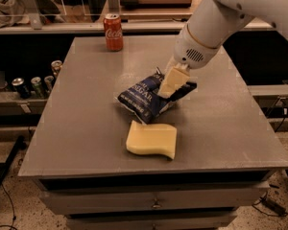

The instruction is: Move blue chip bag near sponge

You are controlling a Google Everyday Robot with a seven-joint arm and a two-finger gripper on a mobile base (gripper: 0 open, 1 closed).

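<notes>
Camera view: grey table (86,104), white arm (221,18) from upper right. Its gripper (175,83) is letting go of the blue chip bag (143,98) at table centre, just behind the sponge (151,139). 1 red cola can (113,31) stands at the far edge.

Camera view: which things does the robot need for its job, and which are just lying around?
For the job: blue chip bag, sponge, gripper above the table, letting go of the bag.
Just lying about: cola can, cans beside the table.
</notes>
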